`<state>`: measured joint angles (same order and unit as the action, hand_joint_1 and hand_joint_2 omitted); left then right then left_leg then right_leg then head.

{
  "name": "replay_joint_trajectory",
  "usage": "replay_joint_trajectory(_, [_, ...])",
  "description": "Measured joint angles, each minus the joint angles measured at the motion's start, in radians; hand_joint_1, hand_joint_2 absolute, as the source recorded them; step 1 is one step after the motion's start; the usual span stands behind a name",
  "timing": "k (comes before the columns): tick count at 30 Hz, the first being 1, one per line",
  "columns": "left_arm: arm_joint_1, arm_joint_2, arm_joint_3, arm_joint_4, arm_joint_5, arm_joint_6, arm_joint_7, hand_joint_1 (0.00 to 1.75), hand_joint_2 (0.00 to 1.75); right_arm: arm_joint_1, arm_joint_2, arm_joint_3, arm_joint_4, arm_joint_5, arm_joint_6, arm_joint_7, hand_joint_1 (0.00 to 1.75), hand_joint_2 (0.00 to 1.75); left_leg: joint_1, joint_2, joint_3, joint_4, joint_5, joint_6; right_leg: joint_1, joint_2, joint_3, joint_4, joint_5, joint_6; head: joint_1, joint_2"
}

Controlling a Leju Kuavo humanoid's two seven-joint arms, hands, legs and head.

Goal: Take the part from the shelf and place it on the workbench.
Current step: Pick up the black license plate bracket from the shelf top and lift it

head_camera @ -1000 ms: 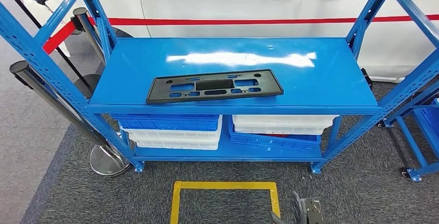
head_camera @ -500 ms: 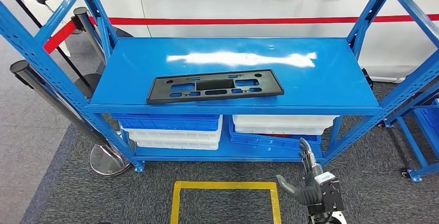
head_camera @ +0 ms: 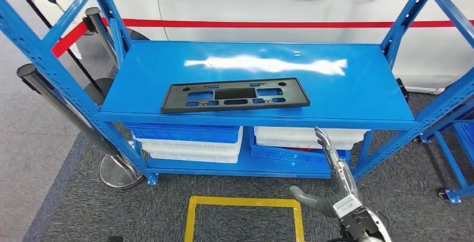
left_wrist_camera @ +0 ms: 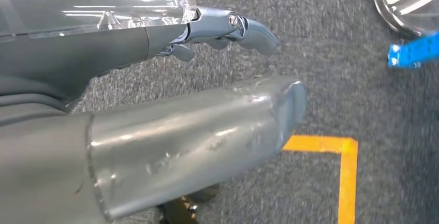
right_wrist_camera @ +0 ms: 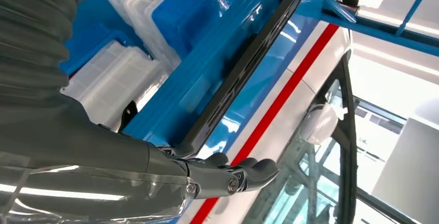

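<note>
A flat black plastic part (head_camera: pixel 235 95) with several cut-outs lies on the blue shelf (head_camera: pixel 346 96), near its front edge and left of centre. In the right wrist view the part (right_wrist_camera: pixel 248 58) shows edge-on as a dark strip along the shelf front. My right hand (head_camera: pixel 334 183) is raised in front of the shelf's lower level, below and to the right of the part, fingers stretched out and thumb apart, holding nothing. Its fingers (right_wrist_camera: pixel 228 175) point towards the shelf edge. My left hand (left_wrist_camera: pixel 207 89) hangs over the grey carpet, fingers straight, with nothing in it.
Blue and white bins (head_camera: pixel 187 141) sit stacked on the lower shelf level. A yellow taped square (head_camera: pixel 243 214) marks the carpet in front. Stanchion posts (head_camera: pixel 56 105) with a red belt stand at the left. A white car (head_camera: pixel 279 1) is behind the shelf. Another blue rack (head_camera: pixel 455 158) stands at the right.
My right hand has risen from the bottom edge to the height of the lower shelf level, fingers extended. The camera has shifted slightly. The part has not moved.
</note>
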<state>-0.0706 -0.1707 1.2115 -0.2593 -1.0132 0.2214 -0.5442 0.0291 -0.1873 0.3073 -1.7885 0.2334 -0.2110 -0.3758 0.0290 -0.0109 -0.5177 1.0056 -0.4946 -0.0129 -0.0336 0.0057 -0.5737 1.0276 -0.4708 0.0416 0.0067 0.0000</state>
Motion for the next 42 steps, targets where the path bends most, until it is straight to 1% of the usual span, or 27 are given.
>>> replay_joint_trajectory(2, [-0.002,-0.001,0.004,0.002,-0.008,0.0,-0.002,0.0,0.0,-0.005,-0.003,0.019,-0.009,0.073,-0.023,0.012,0.0,1.75,0.001,0.0,-0.001,0.0,-0.003,-0.01,0.002,0.001,-0.004,0.001,-0.002,-0.018,-0.001,0.0])
replay_joint_trajectory(4, [-0.005,-0.003,0.007,0.005,-0.016,-0.001,-0.003,0.0,0.0,-0.017,-0.006,0.041,-0.012,0.146,-0.044,0.026,0.0,1.75,0.004,0.003,-0.012,0.032,-0.026,-0.017,0.002,-0.001,-0.002,-0.001,-0.002,-0.034,-0.004,0.0])
replay_joint_trajectory(5, [-0.007,-0.003,0.008,0.006,-0.02,-0.001,-0.004,0.0,0.0,-0.026,-0.008,0.054,-0.011,0.181,-0.054,0.035,0.0,1.75,0.004,0.005,-0.033,0.079,-0.053,-0.018,0.002,-0.003,-0.001,-0.002,-0.002,-0.04,-0.007,0.0])
replay_joint_trajectory(7, [-0.008,-0.003,0.01,0.006,-0.025,-0.001,-0.004,0.0,0.0,-0.044,-0.012,0.085,-0.008,0.241,-0.07,0.059,0.0,1.75,0.003,0.006,-0.105,0.219,-0.113,-0.018,0.007,-0.005,0.0,-0.002,-0.005,-0.046,-0.01,0.0])
replay_joint_trajectory(8, [-0.008,-0.003,0.01,0.006,-0.028,-0.001,-0.004,0.0,0.0,-0.053,-0.014,0.103,-0.005,0.269,-0.078,0.074,0.0,1.75,0.001,0.006,-0.138,0.278,-0.129,-0.017,0.01,-0.006,0.001,-0.002,-0.006,-0.048,-0.011,0.0])
replay_joint_trajectory(9, [-0.008,-0.003,0.011,0.007,-0.031,-0.001,-0.004,0.0,0.0,-0.061,-0.014,0.122,-0.001,0.294,-0.084,0.089,0.0,1.75,0.0,0.006,-0.157,0.304,-0.126,-0.014,0.013,-0.006,0.002,-0.002,-0.007,-0.049,-0.011,0.0])
replay_joint_trajectory(10, [-0.007,-0.003,0.011,0.007,-0.035,-0.001,-0.004,0.0,0.0,-0.069,-0.014,0.14,0.003,0.318,-0.091,0.105,0.0,1.75,-0.001,0.006,-0.156,0.29,-0.102,-0.009,0.015,-0.006,0.005,-0.002,-0.009,-0.05,-0.011,0.0])
replay_joint_trajectory(12, [-0.008,-0.003,0.011,0.008,-0.042,-0.001,-0.004,0.0,0.0,-0.087,-0.015,0.18,0.015,0.365,-0.105,0.139,0.0,1.75,-0.006,0.006,-0.11,0.165,-0.02,0.005,0.018,-0.006,0.013,-0.002,-0.013,-0.05,-0.011,0.0])
replay_joint_trajectory(14, [-0.01,-0.003,0.011,0.009,-0.048,-0.001,-0.005,0.0,0.0,-0.108,-0.015,0.219,0.033,0.409,-0.12,0.173,0.0,1.75,-0.013,0.006,-0.066,0.054,0.027,0.015,0.022,-0.005,0.015,0.0,-0.016,-0.045,-0.01,0.0])
replay_joint_trajectory(17, [-0.013,-0.004,0.011,0.01,-0.058,-0.001,-0.005,0.0,0.0,-0.134,-0.014,0.277,0.07,0.472,-0.143,0.226,0.0,1.75,-0.017,0.004,-0.058,0.026,0.03,0.022,0.022,-0.005,0.012,-0.004,-0.014,-0.028,-0.011,0.0])
replay_joint_trajectory(19, [-0.013,-0.006,0.011,0.012,-0.063,-0.001,-0.005,0.0,0.0,-0.151,-0.014,0.314,0.098,0.516,-0.159,0.261,0.0,1.75,-0.014,0.004,-0.054,0.014,0.037,0.032,0.02,-0.005,0.005,0.013,-0.028,-0.017,-0.009,0.0])
replay_joint_trajectory(20, [-0.014,-0.007,0.011,0.013,-0.066,-0.001,-0.006,0.0,0.0,-0.16,-0.014,0.333,0.114,0.538,-0.168,0.279,0.0,1.75,-0.012,0.004,-0.051,0.008,0.041,0.038,0.02,-0.005,-0.011,0.048,-0.05,-0.013,-0.008,0.0])
replay_joint_trajectory(22, [-0.016,-0.008,0.01,0.014,-0.073,-0.001,-0.006,0.0,0.0,-0.176,-0.012,0.369,0.149,0.581,-0.186,0.312,0.0,1.75,-0.014,0.005,-0.051,0.006,0.042,0.043,0.019,-0.005,-0.071,0.169,-0.11,-0.008,-0.005,0.0])
replay_joint_trajectory(23, [-0.017,-0.008,0.01,0.014,-0.076,-0.001,-0.006,0.0,0.0,-0.181,-0.01,0.388,0.169,0.603,-0.194,0.328,0.0,1.75,-0.015,0.005,-0.052,0.006,0.042,0.044,0.018,-0.005,-0.102,0.229,-0.13,-0.006,-0.005,0.0])
replay_joint_trajectory(24, [-0.017,-0.008,0.01,0.015,-0.078,-0.002,-0.006,0.0,0.0,-0.185,-0.007,0.405,0.189,0.625,-0.202,0.344,0.0,1.75,-0.016,0.005,-0.052,0.007,0.041,0.045,0.018,-0.005,-0.122,0.264,-0.133,-0.005,-0.005,0.0])
replay_joint_trajectory(25, [-0.017,-0.008,0.01,0.015,-0.08,-0.002,-0.006,0.0,0.0,-0.189,-0.003,0.421,0.211,0.649,-0.21,0.359,0.0,1.75,-0.017,0.004,-0.051,0.009,0.04,0.045,0.018,-0.005,-0.124,0.261,-0.116,-0.005,-0.005,0.0])
replay_joint_trajectory(26, [-0.017,-0.009,0.01,0.015,-0.082,-0.003,-0.006,0.0,0.0,-0.194,0.003,0.435,0.231,0.673,-0.219,0.374,0.0,1.75,-0.017,0.003,-0.05,0.01,0.039,0.044,0.019,-0.005,-0.107,0.219,-0.082,-0.008,-0.005,0.0])
replay_joint_trajectory(27, [-0.017,-0.009,0.01,0.015,-0.086,-0.004,-0.006,0.0,0.0,-0.202,0.01,0.446,0.252,0.697,-0.228,0.387,0.0,1.75,-0.018,0.002,-0.048,0.012,0.037,0.043,0.019,-0.005,-0.077,0.152,-0.042,-0.012,-0.005,0.0])
replay_joint_trajectory(29, [-0.019,-0.012,0.01,0.017,-0.094,-0.007,-0.007,0.0,0.0,-0.219,0.029,0.462,0.293,0.749,-0.25,0.409,0.0,1.75,-0.022,0.002,-0.048,0.016,0.033,0.035,0.024,-0.005,-0.024,0.034,0.003,-0.023,-0.005,0.0])
replay_joint_trajectory(31, [-0.021,-0.013,0.01,0.018,-0.1,-0.009,-0.007,0.0,0.0,-0.231,0.053,0.47,0.333,0.804,-0.273,0.421,0.0,1.75,-0.024,0.002,-0.05,0.016,0.032,0.025,0.03,-0.005,-0.01,-0.001,0.005,-0.031,-0.006,0.0])
replay_joint_trajectory(34, [-0.023,-0.014,0.01,0.019,-0.112,-0.013,-0.007,0.0,0.0,-0.24,0.097,0.471,0.385,0.887,-0.309,0.424,0.0,1.75,-0.022,0.003,-0.05,0.023,0.021,0.008,0.024,-0.005,-0.006,-0.014,0.013,-0.048,-0.007,0.0])
replay_joint_trajectory(36, [-0.024,-0.014,0.01,0.021,-0.12,-0.022,-0.007,0.0,0.0,-0.246,0.131,0.471,0.418,0.943,-0.333,0.418,0.0,1.75,-0.018,0.004,-0.086,0.106,-0.029,-0.004,0.019,-0.007,-0.001,-0.023,0.017,-0.058,-0.012,0.0])
replay_joint_trajectory(38, [-0.023,-0.015,0.01,0.022,-0.128,-0.036,-0.007,0.0,0.0,-0.251,0.164,0.47,0.454,0.999,-0.357,0.409,0.0,1.75,-0.015,0.005,-0.152,0.241,-0.087,-0.013,0.019,-0.008,-0.001,-0.024,0.016,-0.062,-0.015,0.0])
replay_joint_trajectory(39, [-0.023,-0.015,0.01,0.023,-0.131,-0.042,-0.007,0.0,0.0,-0.251,0.178,0.47,0.469,1.025,-0.366,0.404,0.0,1.75,-0.014,0.005,-0.174,0.284,-0.097,-0.016,0.02,-0.008,0.0,-0.023,0.015,-0.063,-0.016,0.0])
replay_joint_trajectory(40, [-0.022,-0.015,0.01,0.023,-0.134,-0.048,-0.007,0.0,0.0,-0.251,0.19,0.469,0.481,1.05,-0.376,0.399,0.0,1.75,-0.014,0.005,-0.18,0.291,-0.087,-0.018,0.02,-0.008,0.001,-0.023,0.014,-0.063,-0.016,0.0])
replay_joint_trajectory(41, [-0.022,-0.015,0.009,0.023,-0.138,-0.054,-0.007,0.0,0.0,-0.253,0.204,0.466,0.492,1.073,-0.385,0.394,0.0,1.75,-0.013,0.005,-0.166,0.259,-0.059,-0.018,0.02,-0.007,0.003,-0.022,0.013,-0.062,-0.016,0.0])
replay_joint_trajectory(42, [-0.022,-0.015,0.009,0.023,-0.143,-0.06,-0.008,0.0,0.0,-0.255,0.219,0.463,0.503,1.096,-0.395,0.389,0.0,1.75,-0.012,0.006,-0.135,0.192,-0.019,-0.016,0.02,-0.006,0.005,-0.021,0.011,-0.06,-0.016,0.0])
